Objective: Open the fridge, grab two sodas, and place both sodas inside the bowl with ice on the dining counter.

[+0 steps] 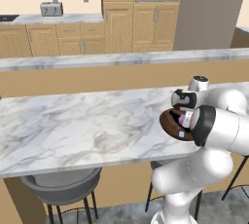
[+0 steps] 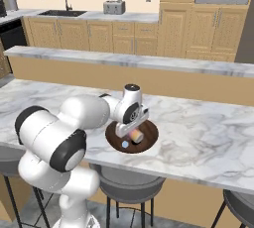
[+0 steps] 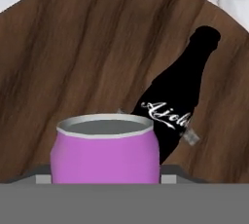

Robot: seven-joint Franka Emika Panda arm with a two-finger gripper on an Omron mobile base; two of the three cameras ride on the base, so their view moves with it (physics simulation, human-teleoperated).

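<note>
Purple can sits gripped in your gripper over the bowl; lower it beside the bottle, away from the rim, then let go.

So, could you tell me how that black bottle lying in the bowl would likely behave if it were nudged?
The black bottle lies on its side in the bowl, so it would probably roll. Its glossy surface looks slippery. The purple can close beside it might block a roll that way.
</note>
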